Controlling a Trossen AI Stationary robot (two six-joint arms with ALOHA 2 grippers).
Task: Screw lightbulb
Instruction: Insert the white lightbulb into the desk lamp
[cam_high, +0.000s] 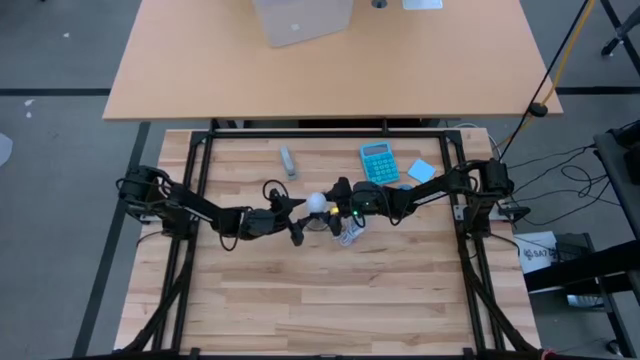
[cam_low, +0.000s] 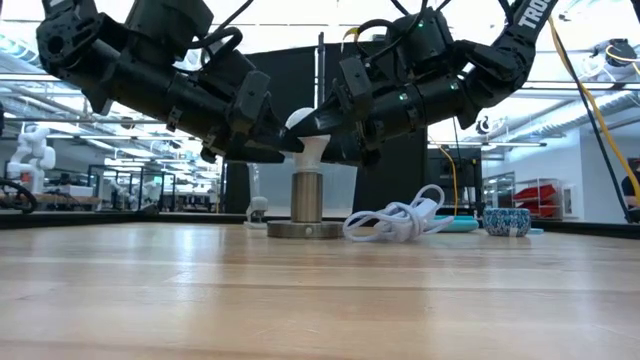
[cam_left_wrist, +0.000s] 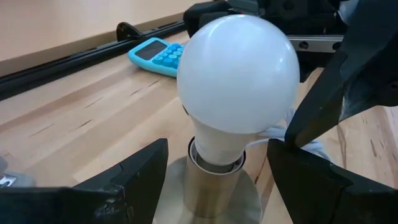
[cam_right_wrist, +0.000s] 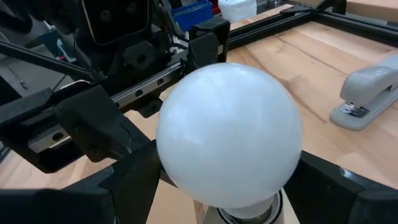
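Note:
The white lightbulb (cam_high: 317, 203) stands upright with its narrow end in the grey metal socket (cam_low: 306, 195), which stands on a round base (cam_low: 305, 229) at the table's middle. My right gripper (cam_right_wrist: 230, 186) comes from the right and is shut on the bulb's head. My left gripper (cam_left_wrist: 217, 174) comes from the left. It is open, with one finger on either side of the bulb's neck (cam_left_wrist: 214, 146) and a gap showing on both sides. My right gripper pinches the bulb's rounded frosted head (cam_right_wrist: 180, 168) between its two fingers (cam_right_wrist: 134, 180), just below its widest part. The fingers slant down from the table's right side. The bulb stays upright, its lower end in the socket.
A white coiled cable (cam_low: 395, 220) lies just right of the socket base. A blue calculator (cam_high: 378, 162), a blue pad (cam_high: 421, 170) and a grey stapler (cam_high: 288, 160) lie toward the far edge. The near half of the table is bare wood.

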